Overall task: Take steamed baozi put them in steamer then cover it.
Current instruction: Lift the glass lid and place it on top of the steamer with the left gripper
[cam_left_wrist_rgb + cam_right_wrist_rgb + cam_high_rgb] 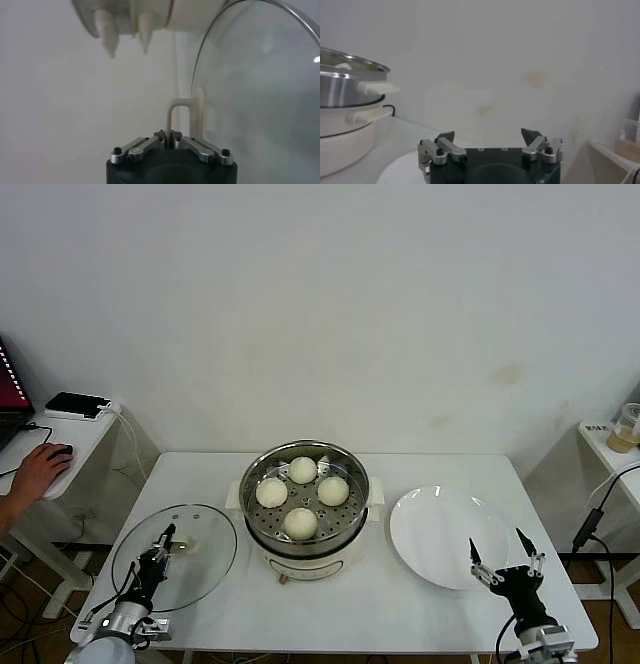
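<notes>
Four steamed baozi [302, 495] sit in the steamer [303, 520] at frame centre; lower left, the left gripper [160, 546] is clamped on the cover [205, 559] handle; lower right, the right gripper [503, 557] hovers open beside the white plate [432, 529].

A plain off-white wall [320, 304] fills the upper two thirds of the head view, with faint yellowish stains at its right. Below it, at the centre, stands a white rectangular table [420, 469]. At the left edge sits a small white side desk [60, 446] with a flat black device [76, 404] on it. At the right edge, a white shelf [612, 446] carries a clear plastic cup [627, 427].
</notes>
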`<action>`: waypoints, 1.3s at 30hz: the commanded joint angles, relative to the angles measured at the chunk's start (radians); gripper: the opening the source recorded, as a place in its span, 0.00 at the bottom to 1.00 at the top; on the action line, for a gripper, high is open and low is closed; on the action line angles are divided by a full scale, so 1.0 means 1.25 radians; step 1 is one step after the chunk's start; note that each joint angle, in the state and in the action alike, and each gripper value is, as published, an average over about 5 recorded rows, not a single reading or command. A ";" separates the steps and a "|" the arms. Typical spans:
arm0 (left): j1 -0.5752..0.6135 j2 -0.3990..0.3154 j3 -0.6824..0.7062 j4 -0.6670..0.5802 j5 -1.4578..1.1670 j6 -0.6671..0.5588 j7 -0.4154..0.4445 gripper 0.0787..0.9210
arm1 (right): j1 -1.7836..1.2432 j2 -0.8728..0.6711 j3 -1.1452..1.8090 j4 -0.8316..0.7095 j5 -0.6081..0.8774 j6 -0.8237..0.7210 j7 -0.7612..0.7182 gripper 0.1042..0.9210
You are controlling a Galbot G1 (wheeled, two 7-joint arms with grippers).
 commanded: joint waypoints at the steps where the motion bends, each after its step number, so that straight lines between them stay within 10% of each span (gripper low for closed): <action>1: 0.058 -0.008 -0.055 -0.166 -0.001 0.106 -0.016 0.06 | 0.005 0.000 -0.001 0.001 0.000 -0.002 -0.003 0.88; 27: -0.076 0.196 0.122 -0.355 -0.114 0.287 0.237 0.06 | -0.017 0.032 -0.022 0.047 -0.102 -0.006 -0.009 0.88; 39: -0.244 0.076 0.370 -0.355 0.030 0.442 0.363 0.06 | 0.002 0.056 -0.041 0.036 -0.171 -0.015 0.000 0.88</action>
